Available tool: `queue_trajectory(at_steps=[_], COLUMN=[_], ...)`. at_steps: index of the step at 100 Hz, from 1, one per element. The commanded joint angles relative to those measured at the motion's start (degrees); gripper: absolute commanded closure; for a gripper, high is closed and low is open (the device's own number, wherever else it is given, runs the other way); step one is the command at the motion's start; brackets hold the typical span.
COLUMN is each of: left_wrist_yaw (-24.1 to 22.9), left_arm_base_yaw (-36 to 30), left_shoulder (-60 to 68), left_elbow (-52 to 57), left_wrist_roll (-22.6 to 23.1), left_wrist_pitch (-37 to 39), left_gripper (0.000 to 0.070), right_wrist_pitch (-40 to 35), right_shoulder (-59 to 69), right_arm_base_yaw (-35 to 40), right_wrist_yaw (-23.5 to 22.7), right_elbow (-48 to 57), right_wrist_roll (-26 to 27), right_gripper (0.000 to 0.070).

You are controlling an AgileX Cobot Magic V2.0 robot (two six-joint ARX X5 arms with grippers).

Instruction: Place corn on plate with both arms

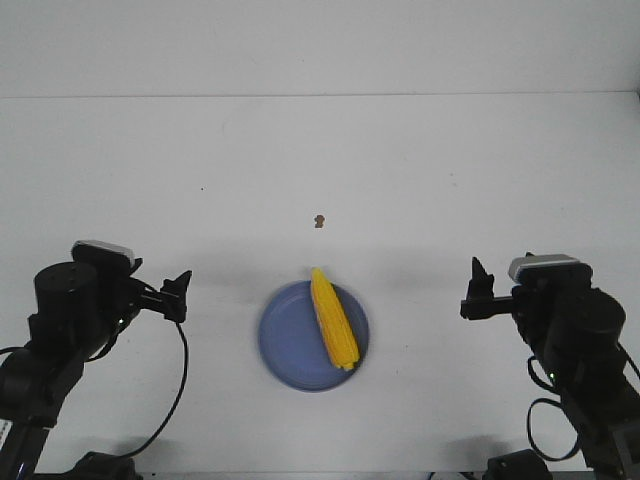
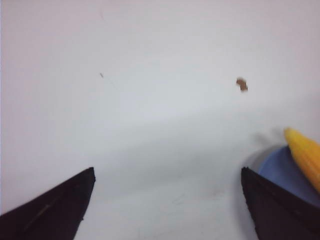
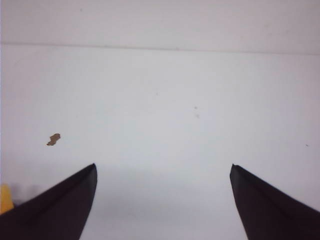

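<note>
The yellow corn (image 1: 333, 319) lies on the right half of the round blue plate (image 1: 288, 340), its pointed tip over the far rim. My left gripper (image 1: 180, 291) is open to the left of the plate, holding nothing. My right gripper (image 1: 478, 292) is open to the right of it, also with nothing in it. In the left wrist view the corn's tip (image 2: 305, 152) and a bit of the plate (image 2: 280, 172) show beside one finger (image 2: 280, 207). In the right wrist view only a sliver of corn (image 3: 5, 198) shows at the frame's edge.
A small brown speck (image 1: 319, 220) lies on the white table (image 1: 200, 180) beyond the plate; it shows as the speck (image 2: 242, 84) in the left wrist view and the speck (image 3: 53, 139) in the right wrist view. The table's far edge meets a white wall (image 1: 320, 45).
</note>
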Motion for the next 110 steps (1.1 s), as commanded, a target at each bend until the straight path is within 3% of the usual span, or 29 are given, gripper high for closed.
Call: queue_trajectory(at_steps=[1, 24, 44, 60, 68, 77, 85, 88, 110], left_wrist_yaw=[-0.11, -0.52, -2.47, -3.15, -3.15, -3.13, -3.13, -3.13, -3.13], left_arm_base_yaw=[0.28, 1.38, 1.46, 1.46, 1.46, 1.46, 1.46, 1.46, 1.46], left_shoulder=[-2.05, -13.09, -23.69, -28.44, -29.59, -30.18, -30.18, -30.18, -30.18], left_elbow=[-0.77, -8.76, -15.45, -15.87, -15.87, -15.87, -15.87, -15.87, -15.85], left_wrist_roll=[-0.63, -2.01, -3.78, -3.67, -3.67, -3.67, -3.67, -3.67, -3.67], left_wrist_pitch=[0.26, 2.03, 3.32, 2.08, 1.7, 1.36, 1.14, 1.03, 0.87], left_gripper=[0.0119, 0.0128, 0.0137, 0.0294, 0.0361, 0.0479, 0.0643, 0.07, 0.0696], right_wrist_pitch=[1.29, 2.03, 2.05, 2.84, 3.41, 3.78, 4.15, 4.17, 4.15], right_shoulder=[-2.99, -14.95, -21.97, -24.13, -24.13, -24.09, -24.09, -24.09, -24.09], right_arm_base_yaw=[0.04, 0.07, 0.07, 0.07, 0.07, 0.07, 0.07, 0.07, 0.07], right_wrist_yaw=[0.59, 2.6, 2.62, 2.71, 2.84, 2.84, 2.84, 2.84, 2.84], right_elbow=[-3.23, -14.34, -17.84, -17.9, -17.9, -17.9, -17.9, -17.9, -17.9], right_wrist_roll=[-0.46, 0.07, 0.42, 0.37, 0.37, 0.37, 0.35, 0.37, 0.37], right_gripper=[0.0143, 0.0143, 0.0147, 0.0171, 0.0269, 0.0501, 0.0696, 0.07, 0.07])
